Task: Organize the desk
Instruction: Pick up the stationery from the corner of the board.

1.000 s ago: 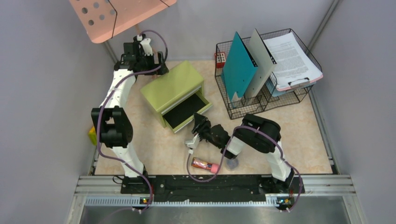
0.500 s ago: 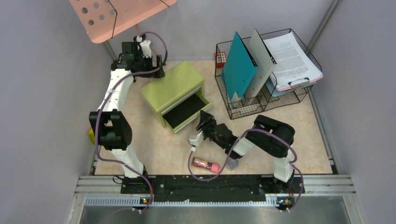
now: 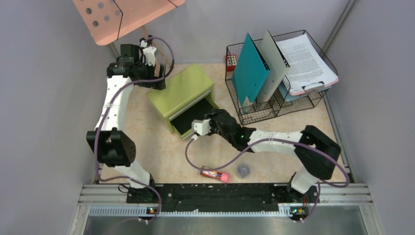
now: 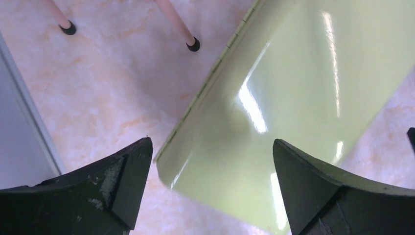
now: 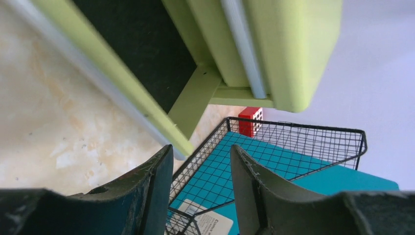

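Note:
The desk (image 3: 161, 152) is a beige marble-patterned top. An olive-green drawer box (image 3: 181, 90) stands on it with its drawer (image 3: 193, 117) pulled open. My left gripper (image 3: 159, 81) is open and empty, hovering over the box's back left corner; in the left wrist view the gripper (image 4: 210, 171) frames the box's glossy top (image 4: 293, 88). My right gripper (image 3: 213, 116) is open and empty at the drawer's front right corner. In the right wrist view the gripper (image 5: 200, 181) sits just below that drawer corner (image 5: 181, 142). A red and pink tube (image 3: 215, 174) lies near the front edge.
A small grey round thing (image 3: 243, 170) lies beside the tube. A black wire basket (image 3: 254, 115) at the back right holds a teal folder (image 3: 249, 71), a grey folder and a clipboard with papers (image 3: 306, 58). A red cube (image 3: 230, 61) sits behind it. A pink pegboard (image 3: 122, 14) overhangs the back left.
My right arm has stretched from the front of the desk up to the open drawer's right corner. My left gripper has shifted a little left and forward over the box.

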Motion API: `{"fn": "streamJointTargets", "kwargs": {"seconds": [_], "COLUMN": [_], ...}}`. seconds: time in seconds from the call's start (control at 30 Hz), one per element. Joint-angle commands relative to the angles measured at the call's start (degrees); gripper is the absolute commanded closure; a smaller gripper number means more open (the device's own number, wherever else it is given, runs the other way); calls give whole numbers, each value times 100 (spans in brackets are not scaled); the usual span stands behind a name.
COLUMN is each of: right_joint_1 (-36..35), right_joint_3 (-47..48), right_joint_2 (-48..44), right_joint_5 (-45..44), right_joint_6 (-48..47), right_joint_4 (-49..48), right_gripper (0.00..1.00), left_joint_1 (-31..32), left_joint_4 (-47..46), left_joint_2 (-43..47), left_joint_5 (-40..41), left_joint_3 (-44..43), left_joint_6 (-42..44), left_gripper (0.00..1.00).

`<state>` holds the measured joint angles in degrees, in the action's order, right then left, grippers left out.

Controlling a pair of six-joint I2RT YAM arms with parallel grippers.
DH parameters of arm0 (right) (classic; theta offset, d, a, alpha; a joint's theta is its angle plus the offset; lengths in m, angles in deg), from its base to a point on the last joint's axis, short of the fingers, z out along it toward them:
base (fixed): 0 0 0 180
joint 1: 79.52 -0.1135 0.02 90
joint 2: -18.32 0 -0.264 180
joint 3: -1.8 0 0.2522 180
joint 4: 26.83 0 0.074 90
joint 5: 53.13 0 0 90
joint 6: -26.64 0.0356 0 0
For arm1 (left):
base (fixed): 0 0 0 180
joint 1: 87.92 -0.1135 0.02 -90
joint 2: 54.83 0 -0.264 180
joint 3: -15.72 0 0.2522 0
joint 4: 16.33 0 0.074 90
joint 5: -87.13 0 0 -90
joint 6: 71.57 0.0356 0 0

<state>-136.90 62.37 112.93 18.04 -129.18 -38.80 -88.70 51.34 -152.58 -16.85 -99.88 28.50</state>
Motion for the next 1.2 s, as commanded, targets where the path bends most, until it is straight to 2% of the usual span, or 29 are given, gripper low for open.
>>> {"fn": "streamJointTargets", "kwargs": {"seconds": [0.0, 0.07, 0.1, 0.13, 0.27, 0.3, 0.37, 0.4, 0.43, 0.6, 0.8, 1.17], "right_joint_1": [-98, -95, -95, -92, -92, -89, -97, -119, -142, -370, -715, -1085], "right_joint_3": [1295, 1886, 2098, 2248, 2284, 2239, 2127, 2045, 1915, 1257, 796, 857], "right_joint_2": [-973, -1138, -1211, -1314, -1678, -1724, -1760, -1759, -1780, -1849, -1380, -635], "right_joint_5": [325, 693, 964, 1223, 2373, 2669, 3277, 3513, 3624, 3907, 3948, 3319], "right_joint_6": [1989, 2614, 2961, 3201, 3934, 4067, 4269, 4295, 4384, 4594, 4851, 4965], "right_joint_4": [3045, 4267, 4772, 5169, 6081, 6294, 6507, 6555, 6491, 6007, 5452, 4936], "right_gripper": [54, 52, 47, 39, 35, 32, 16, 4, 2, 2, 4, 4], "left_joint_1": [-37, -37, -37, -41, -41, -37, -43, -37, -37, -38, -38, -37], "left_joint_4": [332, 416, 431, 405, 349, 351, 305, 256, 174, -308, -450, -776], "left_joint_2": [908, 1100, 1194, 1286, 1580, 1610, 1681, 1708, 1763, 2118, 2204, 2346], "left_joint_5": [150, 276, 376, 452, 624, 636, 607, 644, 695, 803, 721, 599], "left_joint_3": [-263, -262, -221, -158, 172, 226, 368, 472, 595, 1230, 1439, 1542], "left_joint_6": [290, 301, 246, 219, 190, 156, 58, -35, -118, -323, -467, -592], "left_gripper": [2, 2, 2, 2, 2, 2, 2, 2, 2, 2, 2, 2]}}
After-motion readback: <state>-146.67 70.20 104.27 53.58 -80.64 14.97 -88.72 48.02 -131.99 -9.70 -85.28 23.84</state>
